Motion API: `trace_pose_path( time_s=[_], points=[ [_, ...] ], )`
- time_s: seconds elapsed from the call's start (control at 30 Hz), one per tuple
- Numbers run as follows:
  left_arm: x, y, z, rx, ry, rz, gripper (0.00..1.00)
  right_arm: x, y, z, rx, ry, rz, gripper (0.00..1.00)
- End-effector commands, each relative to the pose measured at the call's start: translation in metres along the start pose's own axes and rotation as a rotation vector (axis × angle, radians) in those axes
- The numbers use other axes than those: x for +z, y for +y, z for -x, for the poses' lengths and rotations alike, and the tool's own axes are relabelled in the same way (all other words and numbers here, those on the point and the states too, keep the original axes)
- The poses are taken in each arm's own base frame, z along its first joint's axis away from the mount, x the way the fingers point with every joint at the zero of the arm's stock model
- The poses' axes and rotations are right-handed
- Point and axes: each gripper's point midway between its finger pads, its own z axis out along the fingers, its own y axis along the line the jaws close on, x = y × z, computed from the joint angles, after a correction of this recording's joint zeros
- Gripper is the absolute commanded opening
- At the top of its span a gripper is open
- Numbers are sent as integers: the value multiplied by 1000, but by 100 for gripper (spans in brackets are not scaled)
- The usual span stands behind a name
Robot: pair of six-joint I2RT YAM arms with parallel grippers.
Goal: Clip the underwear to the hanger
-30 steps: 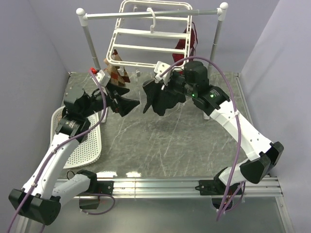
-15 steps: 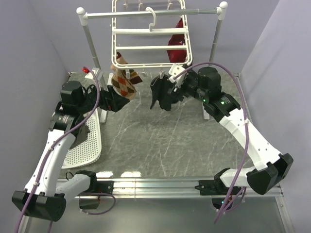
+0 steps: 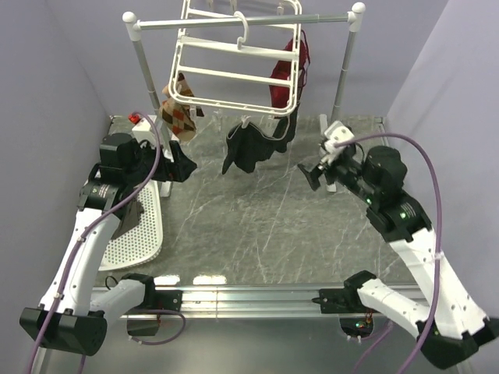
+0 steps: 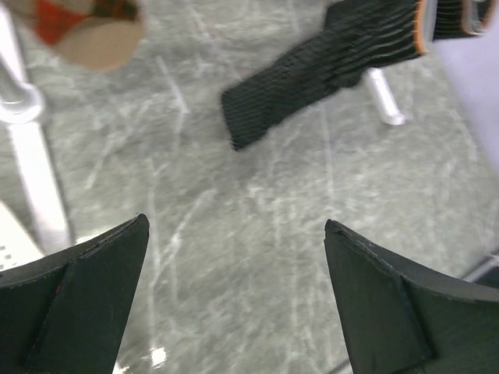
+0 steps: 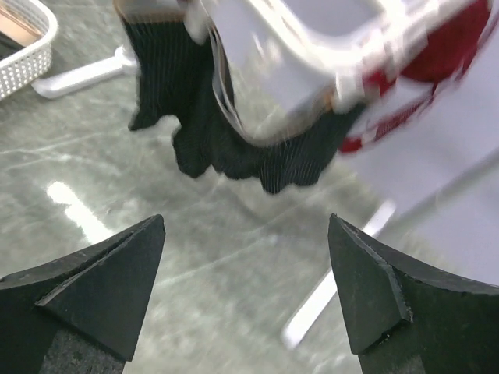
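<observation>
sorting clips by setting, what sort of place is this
Probably a robot test cell staged for laundry, not a home: plain lilac walls around a marble-look table, and a white drying hanger on a rail stand with black underwear hanging from it.

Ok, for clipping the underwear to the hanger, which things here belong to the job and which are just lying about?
Job: underwear, hanger.
Lying about: argyle garment, dark red bra, white basket, rail stand.
</observation>
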Motion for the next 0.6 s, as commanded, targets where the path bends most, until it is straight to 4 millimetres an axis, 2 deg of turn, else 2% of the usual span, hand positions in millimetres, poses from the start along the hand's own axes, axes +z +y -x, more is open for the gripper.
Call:
trace_pose_path(
  time_s=[0.0, 0.1, 0.13, 0.17, 0.23, 0.27, 0.33, 0.37, 0.47, 0.57],
  points=[
    [-14, 13, 4, 73, -36, 82, 99, -16, 7, -44, 185, 87, -11, 92],
    [-22, 22, -2, 145, -45, 127, 99, -30, 10, -74, 262, 109, -48, 93],
    [-24, 25, -4, 159, -41, 143, 99, -39, 10, -75, 289, 90, -64, 93],
    [-25, 30, -5, 170, -41, 170, 99, -41, 13, -90, 311, 112, -70, 93],
    [-30, 44, -7, 189, -42, 246, 99, -52, 5, -95, 342, 90, -121, 93],
    [-33, 47, -7, 194, -47, 267, 99, -54, 5, -104, 355, 98, -133, 93],
    [-35, 54, -11, 200, -44, 297, 99, -61, 2, -109, 371, 87, -166, 93],
    [-36, 54, -12, 206, -44, 299, 99, -62, 3, -117, 383, 99, -173, 93],
    [-37, 56, -16, 200, -43, 310, 99, -69, 6, -126, 401, 92, -195, 93],
    [-40, 59, -11, 189, -52, 328, 99, -72, 7, -127, 416, 78, -204, 94]
  ],
)
